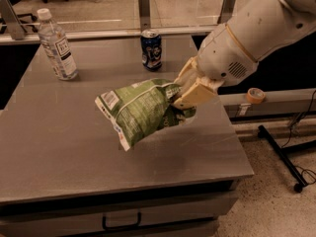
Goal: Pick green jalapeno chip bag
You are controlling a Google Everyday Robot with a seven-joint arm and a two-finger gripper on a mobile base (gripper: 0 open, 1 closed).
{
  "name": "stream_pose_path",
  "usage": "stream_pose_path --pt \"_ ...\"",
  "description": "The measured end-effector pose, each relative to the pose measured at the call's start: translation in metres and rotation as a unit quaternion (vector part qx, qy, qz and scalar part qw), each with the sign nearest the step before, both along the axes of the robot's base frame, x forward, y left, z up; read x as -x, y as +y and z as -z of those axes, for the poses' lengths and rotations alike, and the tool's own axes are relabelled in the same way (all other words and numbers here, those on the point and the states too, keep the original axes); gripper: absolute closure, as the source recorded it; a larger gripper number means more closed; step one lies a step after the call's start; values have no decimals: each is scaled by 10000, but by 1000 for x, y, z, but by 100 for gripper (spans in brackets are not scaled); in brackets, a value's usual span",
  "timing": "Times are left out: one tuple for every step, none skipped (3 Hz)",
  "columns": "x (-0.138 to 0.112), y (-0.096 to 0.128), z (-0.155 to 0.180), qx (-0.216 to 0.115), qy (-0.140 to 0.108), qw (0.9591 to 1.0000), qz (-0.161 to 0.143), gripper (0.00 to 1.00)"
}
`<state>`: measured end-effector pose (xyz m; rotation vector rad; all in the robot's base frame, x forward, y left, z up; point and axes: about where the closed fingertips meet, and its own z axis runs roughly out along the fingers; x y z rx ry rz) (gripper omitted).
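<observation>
Clamped on the right end of the green jalapeno chip bag (139, 111), the gripper (185, 96) is seen above the right part of the grey table (49, 157), its tan fingers (196, 94) pressed together on the crumpled foil. The white arm (247, 38) is brought in from 2 o'clock, over the table's right edge.

The bag is held out towards 9 o'clock from the gripper, tilted, with its white label panel uppermost at the left end and its lower corner hanging down towards 7 o'clock. A shadow is cast on the tabletop beneath it; whether that lower corner is touching the surface cannot be told.

A blue soda can (151, 49) is stood upright at 12 o'clock from the bag, near the far edge of the table and just beside the arm's wrist, though apart from it. A clear water bottle (57, 46) with a white cap is stood at 10 o'clock, well apart from the bag, near the far left corner.

Off the table, a roll of tape (255, 95) is laid on a rail at 3 o'clock, and a black stand leg (281, 152) is seen on the floor at 4 o'clock. A drawer handle (121, 223) is set in the table's front at 6 o'clock.
</observation>
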<state>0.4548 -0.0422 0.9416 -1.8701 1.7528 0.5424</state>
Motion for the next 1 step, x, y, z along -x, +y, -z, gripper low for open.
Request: stream_pose_path --pt "0 0 2 26 1 10000 -2 100"
